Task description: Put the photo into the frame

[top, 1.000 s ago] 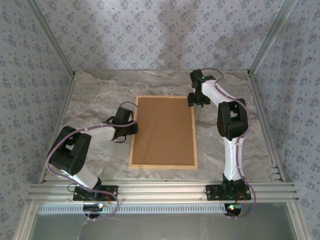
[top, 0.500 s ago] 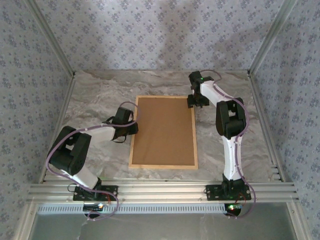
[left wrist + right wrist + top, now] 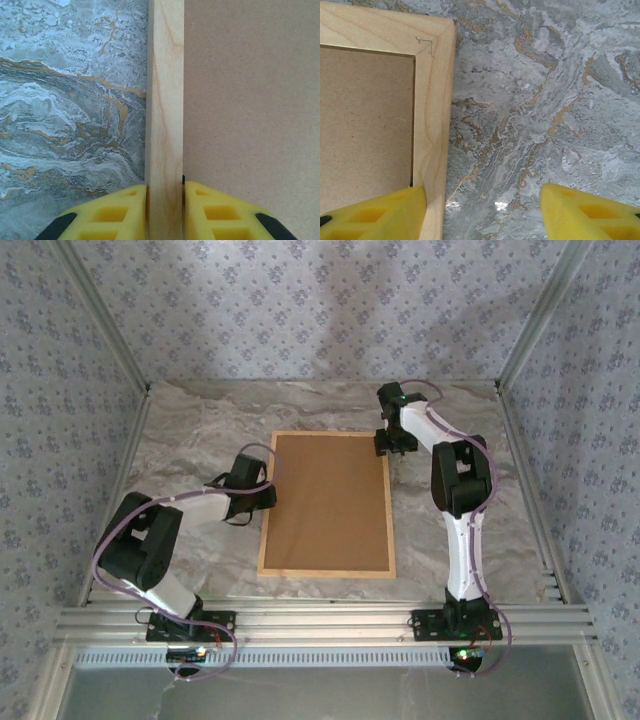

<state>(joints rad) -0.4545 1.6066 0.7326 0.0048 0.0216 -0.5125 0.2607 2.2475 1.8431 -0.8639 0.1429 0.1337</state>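
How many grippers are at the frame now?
2. The left gripper is clamped on the left rail of the frame; the right gripper stands open astride its right rail near the far corner.

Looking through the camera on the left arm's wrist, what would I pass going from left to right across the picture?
The marble tabletop, then the pale wooden rail of the frame, then the brown backing board.

Top camera looks down on whole thin tan wooden rectangular frame (image 3: 325, 573); wrist cameras close above its left rail, far-right corner.
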